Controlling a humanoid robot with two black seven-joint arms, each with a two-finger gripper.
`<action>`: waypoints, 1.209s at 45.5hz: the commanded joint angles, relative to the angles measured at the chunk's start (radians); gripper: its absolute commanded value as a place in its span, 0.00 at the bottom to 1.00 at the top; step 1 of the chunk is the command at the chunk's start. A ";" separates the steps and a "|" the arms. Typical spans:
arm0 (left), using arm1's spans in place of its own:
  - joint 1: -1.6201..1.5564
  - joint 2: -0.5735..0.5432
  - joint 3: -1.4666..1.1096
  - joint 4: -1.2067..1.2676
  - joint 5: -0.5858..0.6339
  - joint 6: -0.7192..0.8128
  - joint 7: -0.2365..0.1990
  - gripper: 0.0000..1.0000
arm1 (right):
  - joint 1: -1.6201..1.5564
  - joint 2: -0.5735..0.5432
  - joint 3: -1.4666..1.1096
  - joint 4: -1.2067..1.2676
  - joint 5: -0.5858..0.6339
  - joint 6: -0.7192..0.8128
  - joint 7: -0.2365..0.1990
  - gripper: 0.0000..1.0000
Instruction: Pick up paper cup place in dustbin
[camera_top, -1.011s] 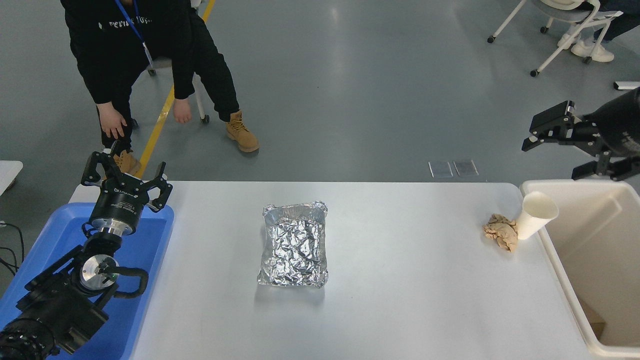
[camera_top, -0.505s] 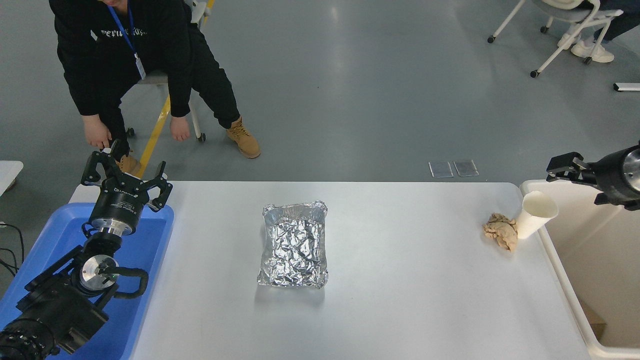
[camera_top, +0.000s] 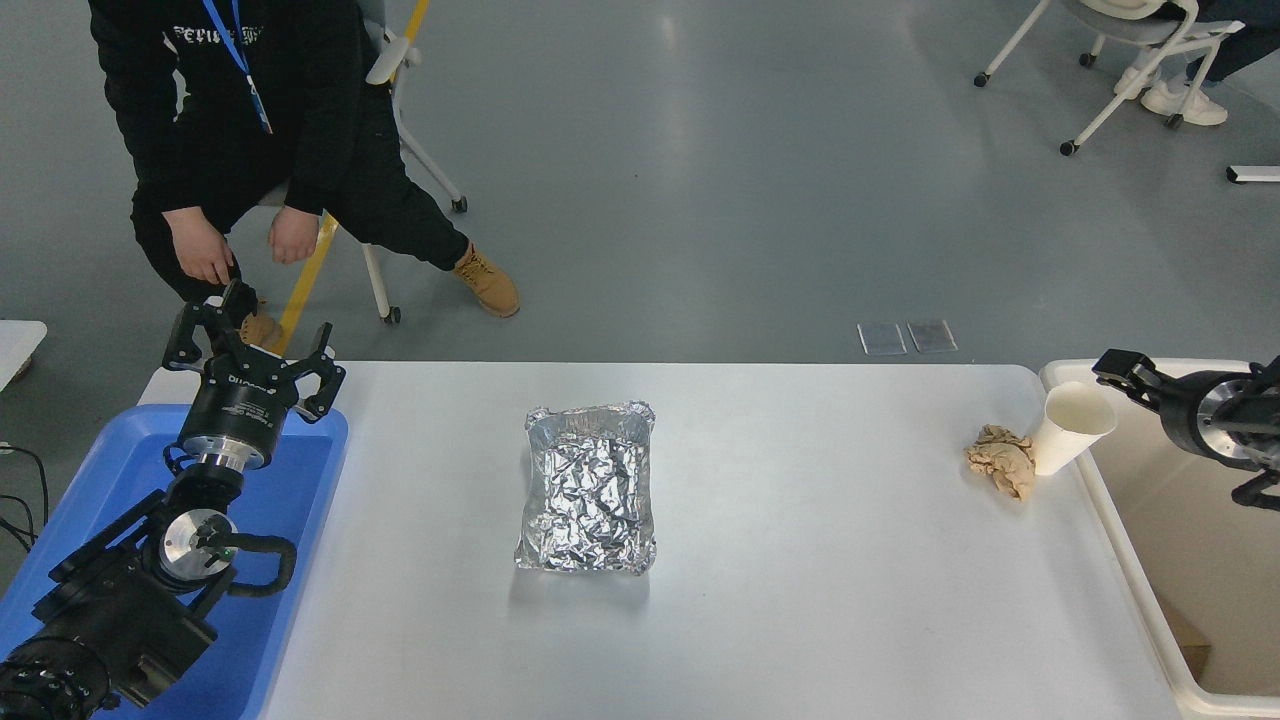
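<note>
The paper cup (camera_top: 1070, 428) is cream-white and stands upright near the table's right edge, close against the dustbin's left wall. The dustbin (camera_top: 1112, 520) is a large cream-beige bin at the far right, cut off by the picture edge. My right gripper (camera_top: 1165, 432) comes in from the right edge over the dustbin's far left corner. It is open and empty, and its nearer fingertip (camera_top: 1110, 367) is just right of the cup's rim, apart from it. My left gripper (camera_top: 252, 345) is parked open at the lower left.
A crumpled tan paper wad (camera_top: 1002, 460) lies touching the cup's left side. A crinkled foil tray (camera_top: 590, 490) sits mid-table. A blue plastic tray (camera_top: 300, 480) lies under the left arm. A seated person (camera_top: 250, 120) is at the far left, hands near the left gripper.
My right gripper has come down and slightly right, from high above the dustbin's far corner to the level of the cup's rim. The person has shifted on the chair. The cup has not moved.
</note>
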 joint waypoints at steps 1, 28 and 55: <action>0.001 0.000 0.000 -0.001 0.000 0.000 0.000 0.99 | -0.076 0.014 0.060 -0.022 0.014 -0.092 0.002 1.00; -0.001 0.000 0.000 0.000 0.000 0.000 0.000 0.99 | -0.203 0.094 0.171 -0.086 0.014 -0.237 0.005 0.94; -0.001 0.000 0.000 0.000 0.000 0.000 -0.002 0.99 | -0.228 0.114 0.171 -0.094 0.014 -0.267 0.014 0.33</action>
